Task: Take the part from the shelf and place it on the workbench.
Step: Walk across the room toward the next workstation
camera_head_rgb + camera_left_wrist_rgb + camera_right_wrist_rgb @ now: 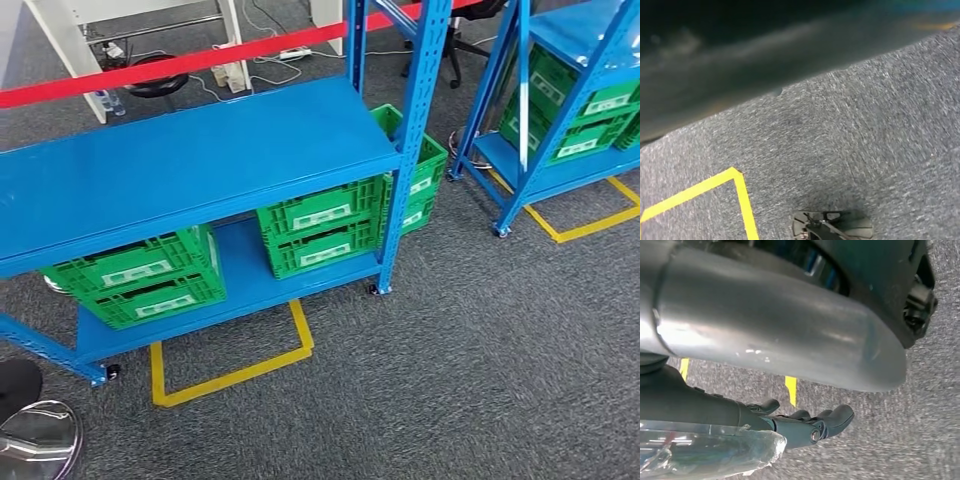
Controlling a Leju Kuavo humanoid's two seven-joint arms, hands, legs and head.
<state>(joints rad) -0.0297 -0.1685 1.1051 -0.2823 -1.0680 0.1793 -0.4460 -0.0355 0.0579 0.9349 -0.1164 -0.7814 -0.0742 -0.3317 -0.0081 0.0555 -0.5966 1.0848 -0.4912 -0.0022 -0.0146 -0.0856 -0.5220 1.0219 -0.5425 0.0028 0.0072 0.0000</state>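
Facing the blue shelf unit (189,165), the robot looks to be at the approach step — nothing has been taken yet, as I judge it. The right hand (806,422) hangs over the grey carpet (468,370), its dark fingers (836,416) stretched out and lying close together, holding nothing; a clear wrapped item (708,450) sits beside the wrist, and I cannot tell what it is. The left hand's state I cannot tell. The part itself cannot be made out — presumably it lies in one of the green crates (321,232) on the lower shelf board, between the blue posts. Next move: step closer, stoop, and reach an arm toward a crate.
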